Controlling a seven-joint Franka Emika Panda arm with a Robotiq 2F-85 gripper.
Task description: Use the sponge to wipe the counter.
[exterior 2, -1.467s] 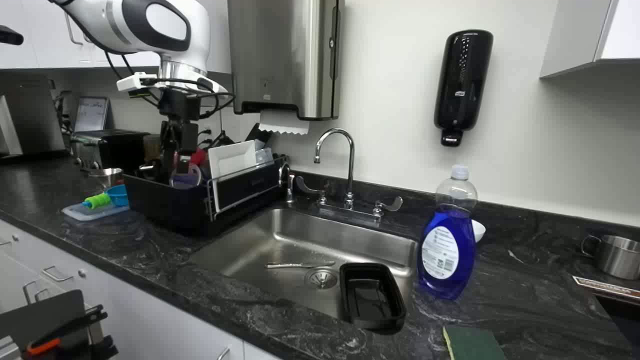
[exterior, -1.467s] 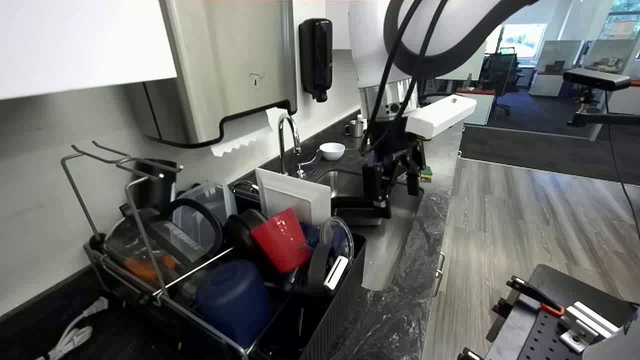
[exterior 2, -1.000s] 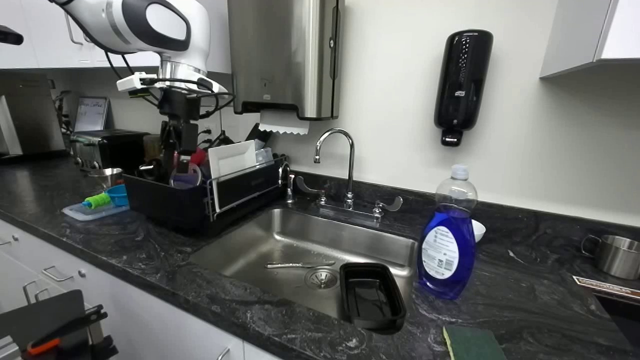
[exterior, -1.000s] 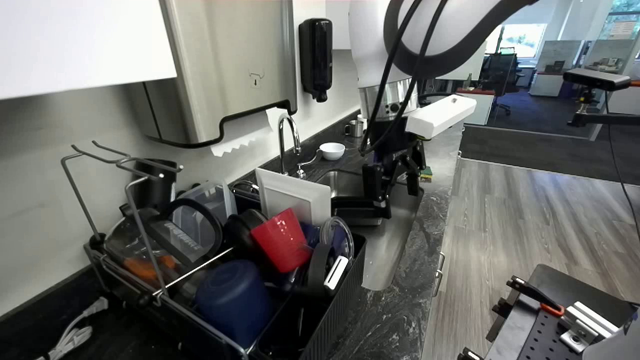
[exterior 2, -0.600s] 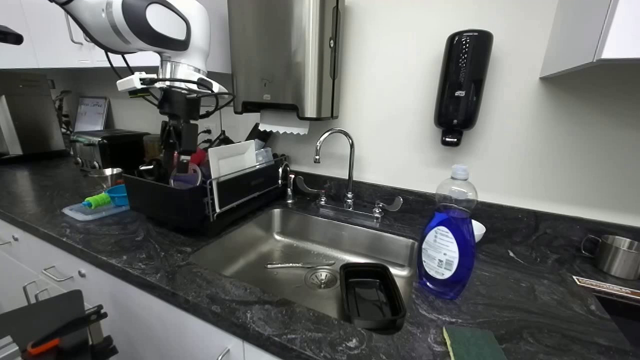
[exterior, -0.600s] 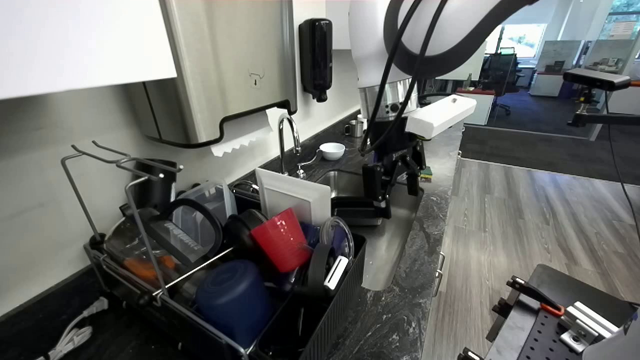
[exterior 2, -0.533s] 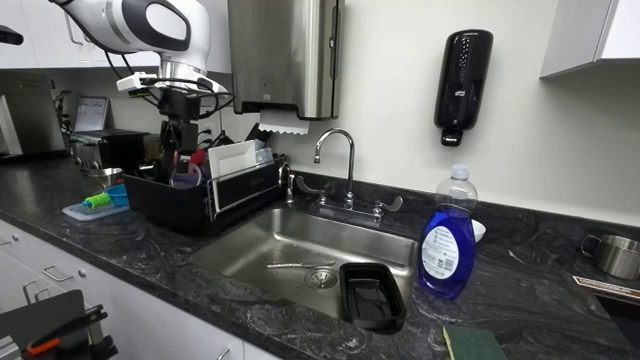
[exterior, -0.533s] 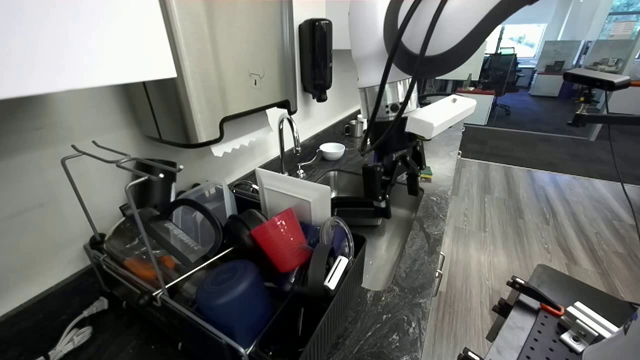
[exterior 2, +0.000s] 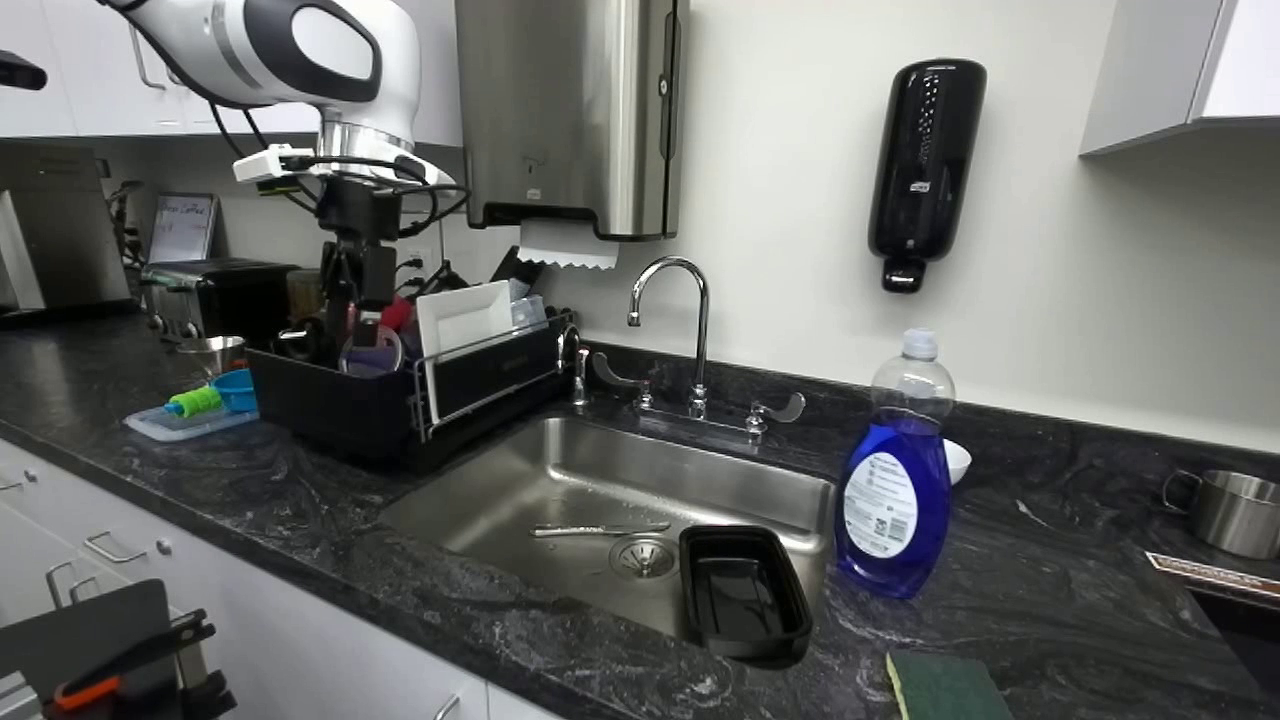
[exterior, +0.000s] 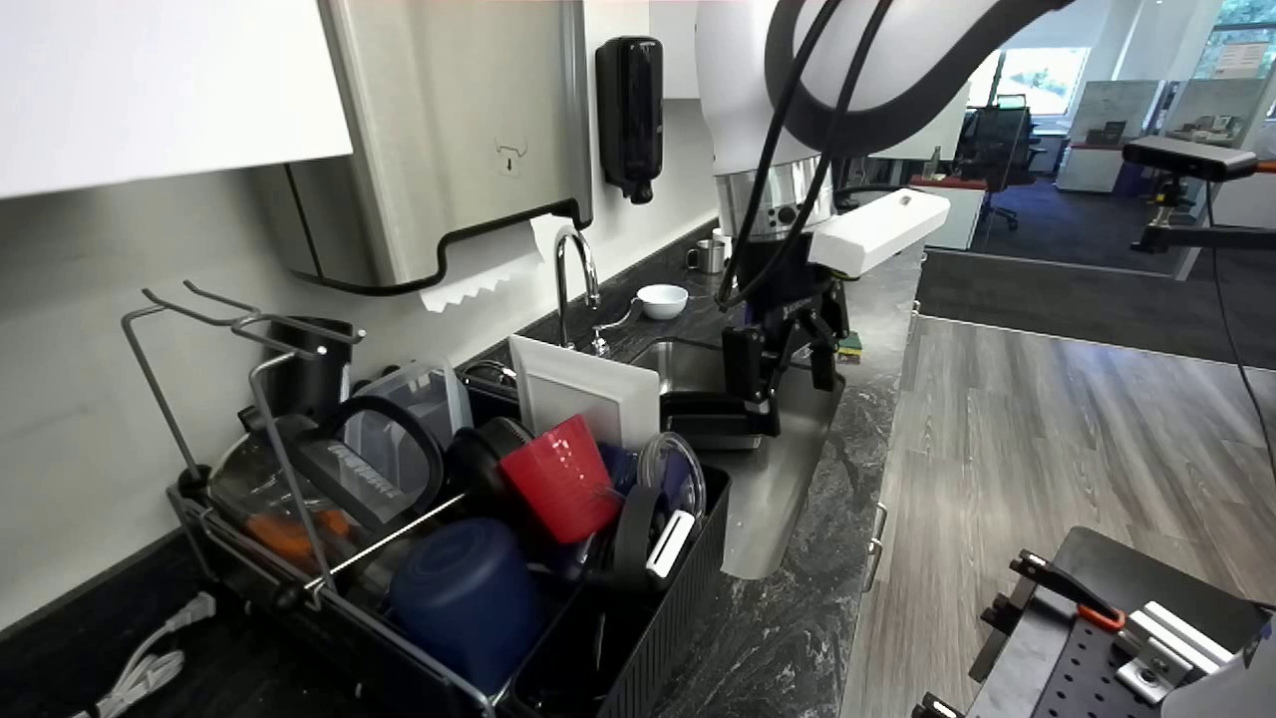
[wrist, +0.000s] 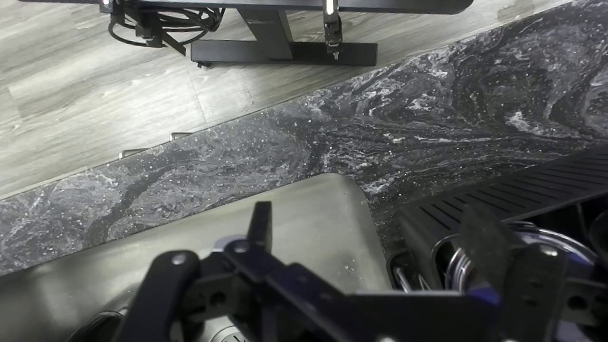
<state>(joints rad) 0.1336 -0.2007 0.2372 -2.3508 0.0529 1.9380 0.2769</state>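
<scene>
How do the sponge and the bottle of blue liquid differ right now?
The sponge lies flat, while the bottle stands upright and rises higher. The sponge has a dark green face and yellowish edge; the bottle is clear above its blue contents, with a pale label. Both rest on the counter.

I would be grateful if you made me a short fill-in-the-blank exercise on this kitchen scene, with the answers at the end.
1. The sponge lies on the counter with its dark ____ face up.
2. The liquid in the bottle standing on the counter is ____.
3. The square dish propped in the dish rack is ____ in colour.
4. In the wrist view, the jaws hold nothing and are ____ rather than shut.

Missing words: green; blue; white; open.
</scene>
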